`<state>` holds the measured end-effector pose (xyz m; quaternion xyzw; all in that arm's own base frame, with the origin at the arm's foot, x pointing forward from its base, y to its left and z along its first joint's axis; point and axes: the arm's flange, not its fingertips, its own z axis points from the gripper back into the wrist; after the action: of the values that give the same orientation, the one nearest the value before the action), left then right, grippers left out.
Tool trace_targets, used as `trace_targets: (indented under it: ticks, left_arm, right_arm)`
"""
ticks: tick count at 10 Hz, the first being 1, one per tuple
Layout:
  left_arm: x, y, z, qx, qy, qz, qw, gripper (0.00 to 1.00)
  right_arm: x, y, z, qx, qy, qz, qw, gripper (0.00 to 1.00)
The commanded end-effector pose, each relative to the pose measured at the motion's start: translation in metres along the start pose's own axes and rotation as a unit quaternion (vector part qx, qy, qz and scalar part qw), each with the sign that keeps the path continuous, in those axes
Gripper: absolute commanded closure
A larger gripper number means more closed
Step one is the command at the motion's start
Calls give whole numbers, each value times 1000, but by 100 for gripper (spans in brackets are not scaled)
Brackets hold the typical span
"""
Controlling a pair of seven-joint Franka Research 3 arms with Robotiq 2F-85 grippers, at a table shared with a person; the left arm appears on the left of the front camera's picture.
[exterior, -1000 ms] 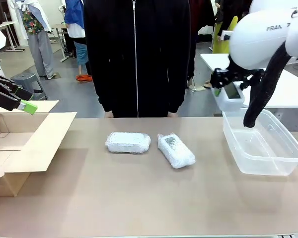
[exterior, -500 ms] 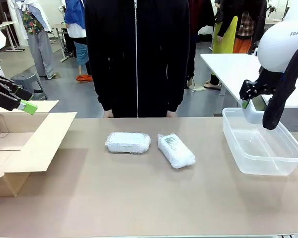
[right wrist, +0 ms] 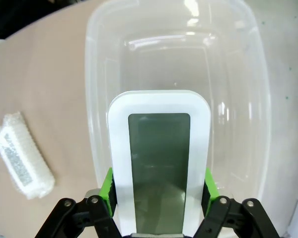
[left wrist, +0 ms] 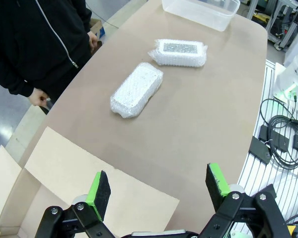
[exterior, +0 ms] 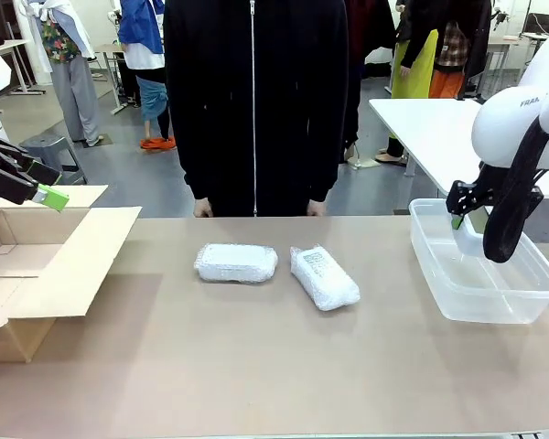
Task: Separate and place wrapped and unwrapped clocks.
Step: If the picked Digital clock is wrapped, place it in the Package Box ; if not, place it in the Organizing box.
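right gripper [right wrist: 159,186] clamps the bare clock [right wrist: 159,148] over the three o'clock tub [exterior: 494,306]; next: lower, release. left gripper [left wrist: 157,186] spread, empty.

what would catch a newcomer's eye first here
The right gripper holds a bare white clock with a grey-green screen over the clear plastic bin at the table's right end. Two bubble-wrapped clocks lie side by side mid-table, in front of a person in a black jacket. The left gripper hangs open above a cardboard box at the left.
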<state>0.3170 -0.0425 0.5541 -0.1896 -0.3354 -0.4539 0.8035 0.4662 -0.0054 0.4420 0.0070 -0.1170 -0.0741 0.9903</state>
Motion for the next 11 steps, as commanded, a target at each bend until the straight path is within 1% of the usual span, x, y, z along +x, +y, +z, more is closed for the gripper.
trace_targets:
  ticks: [1, 3, 5, 6, 8, 9, 10, 11]
  left_arm:
    - [0, 2, 0, -6, -8, -6, 1000, 0]
    - [0, 2, 0, -6, -8, -6, 1000, 0]
    - [0, 2, 0, -6, -8, -6, 1000, 0]
    - [0, 2, 0, -6, -8, -6, 1000, 0]
    - [0, 2, 0, -6, -8, -6, 1000, 0]
    - [0, 2, 0, -6, -8, -6, 1000, 0]
    - [0, 2, 0, -6, -8, -6, 1000, 0]
    - [0, 2, 0, -6, -8, -6, 1000, 0]
  right_arm:
    - [4, -6, -24, -3, -1, 11, 1000, 22]
    - [7, -14, -51, -13, 17, 12, 1000, 22]
    - [10, -18, -67, -18, 35, 7, 999, 22]
    - [11, -20, -74, -21, 38, 8, 999, 22]
    - [11, -19, -76, -23, 28, 12, 999, 22]
    - [11, -20, -75, -24, 38, 9, 999, 8]
    - [11, -20, -75, -24, 39, 8, 999, 0]
    - [11, -19, -74, -23, 40, 7, 999, 0]
